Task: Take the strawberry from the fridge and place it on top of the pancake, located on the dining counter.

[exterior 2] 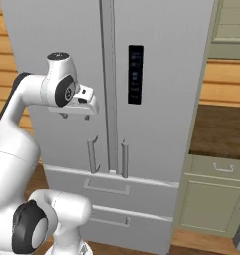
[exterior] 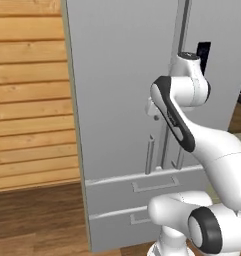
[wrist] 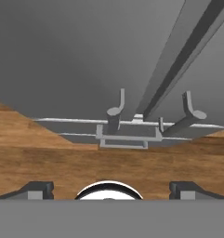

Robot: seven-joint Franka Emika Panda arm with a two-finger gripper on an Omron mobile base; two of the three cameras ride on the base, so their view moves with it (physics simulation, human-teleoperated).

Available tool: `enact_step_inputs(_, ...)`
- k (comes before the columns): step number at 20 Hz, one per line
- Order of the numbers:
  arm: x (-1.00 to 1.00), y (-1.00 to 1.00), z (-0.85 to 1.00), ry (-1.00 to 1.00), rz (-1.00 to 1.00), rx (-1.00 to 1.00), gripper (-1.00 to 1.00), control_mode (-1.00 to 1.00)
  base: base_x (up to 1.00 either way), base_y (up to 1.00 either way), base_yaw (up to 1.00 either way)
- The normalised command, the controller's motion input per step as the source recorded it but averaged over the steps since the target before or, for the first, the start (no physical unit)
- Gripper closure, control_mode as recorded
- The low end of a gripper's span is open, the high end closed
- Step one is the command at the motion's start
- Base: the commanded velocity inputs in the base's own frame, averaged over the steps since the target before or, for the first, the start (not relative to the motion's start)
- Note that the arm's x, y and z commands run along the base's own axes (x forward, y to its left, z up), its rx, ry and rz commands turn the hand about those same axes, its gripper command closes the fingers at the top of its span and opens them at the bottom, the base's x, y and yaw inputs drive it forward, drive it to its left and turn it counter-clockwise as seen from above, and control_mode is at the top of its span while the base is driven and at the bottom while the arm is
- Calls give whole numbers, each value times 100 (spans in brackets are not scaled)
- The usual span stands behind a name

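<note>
The fridge (exterior 2: 156, 99), both doors shut and its two lower drawers (exterior 2: 109, 187) closed beneath the vertical bar handles (exterior 2: 93, 154), stands before the arm, whose gripper (exterior 2: 75, 116) hangs just in front of the left door, jaws spread wide and holding nothing.

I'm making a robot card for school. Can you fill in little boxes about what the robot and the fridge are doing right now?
fridge: tall, grey, both doors shut
fridge handles: two vertical bars beside the middle seam, nothing holding them
drawers: two below the doors, shut
end effector: open, empty, pointing down in front of the left door, apart from the handles
floor: brown wood
strawberry: out of sight behind the shut doors
</note>
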Motion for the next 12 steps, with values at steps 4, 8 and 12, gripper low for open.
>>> enact_step_inputs(4,0,0,0,0,0,0,-100,100,0,-69,0)
enact_step_inputs(8,0,0,0,0,0,0,-100,100,-11,-49,0)
enact_step_inputs(12,0,0,0,0,0,0,-100,100,-42,-1,-3)
